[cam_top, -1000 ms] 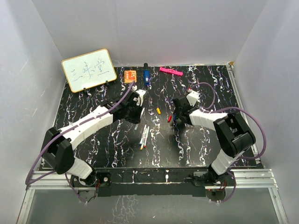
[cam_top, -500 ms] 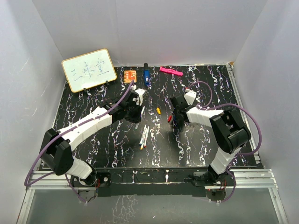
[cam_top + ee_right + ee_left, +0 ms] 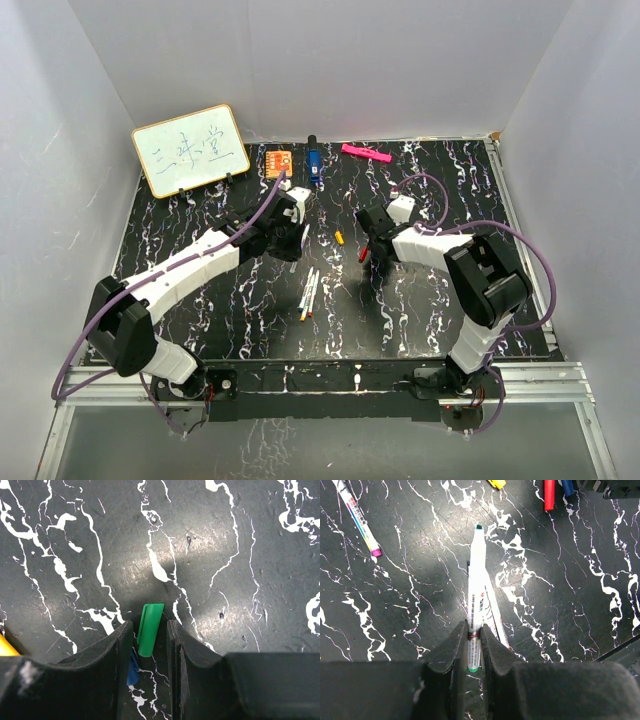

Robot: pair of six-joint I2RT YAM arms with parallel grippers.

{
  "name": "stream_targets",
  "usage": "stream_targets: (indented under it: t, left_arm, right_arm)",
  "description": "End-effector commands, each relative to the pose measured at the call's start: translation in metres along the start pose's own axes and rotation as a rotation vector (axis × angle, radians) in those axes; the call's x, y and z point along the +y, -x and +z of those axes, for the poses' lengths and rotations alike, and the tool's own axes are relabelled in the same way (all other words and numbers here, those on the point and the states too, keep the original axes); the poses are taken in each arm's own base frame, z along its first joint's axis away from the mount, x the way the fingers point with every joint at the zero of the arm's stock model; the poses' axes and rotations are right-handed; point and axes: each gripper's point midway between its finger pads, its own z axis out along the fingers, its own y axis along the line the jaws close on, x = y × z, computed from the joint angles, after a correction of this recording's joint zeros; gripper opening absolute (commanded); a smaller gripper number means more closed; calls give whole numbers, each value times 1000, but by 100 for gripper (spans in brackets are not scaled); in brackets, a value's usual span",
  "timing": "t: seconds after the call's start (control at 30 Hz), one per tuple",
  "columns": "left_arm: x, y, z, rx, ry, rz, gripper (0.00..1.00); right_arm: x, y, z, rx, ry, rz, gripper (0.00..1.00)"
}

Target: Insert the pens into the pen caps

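Observation:
My left gripper (image 3: 473,630) is shut on a white pen (image 3: 476,580) with a green end, its green tip pointing away from me. A second pen (image 3: 496,622) lies on the table just under it, and a purple-ended pen (image 3: 359,517) lies to the far left. From above, the left gripper (image 3: 288,232) is left of the yellow cap (image 3: 339,238) and loose pens (image 3: 308,290). My right gripper (image 3: 149,626) straddles the green cap (image 3: 150,630) lying on the table, with a gap beside it. A blue cap (image 3: 132,669) is half hidden under the left finger. The red cap (image 3: 362,254) lies beside the right gripper (image 3: 372,244).
At the back stand a whiteboard (image 3: 190,150), an orange square (image 3: 278,161), a chunky blue object (image 3: 313,164) and a pink bar (image 3: 365,153). White walls close in three sides of the black marbled table (image 3: 200,310).
My right gripper has hardly moved, but its jaws have narrowed round the green cap. The left gripper, still holding its pen, has barely shifted.

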Motion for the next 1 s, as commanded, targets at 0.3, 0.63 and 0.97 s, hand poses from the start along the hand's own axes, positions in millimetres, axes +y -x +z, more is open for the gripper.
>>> stream_targets:
  t: [0.3, 0.63, 0.97]
  left_arm:
    - [3, 12, -23, -76, 9, -2, 0]
    - [7, 17, -30, -108, 21, -4, 0]
    - [3, 21, -25, -167, -13, -1, 0]
  right_arm:
    - [-26, -58, 11, 195, -116, -106, 30]
    - [-30, -65, 11, 218, -132, -121, 0]
    - [-2, 13, -8, -9, -53, -63, 0]
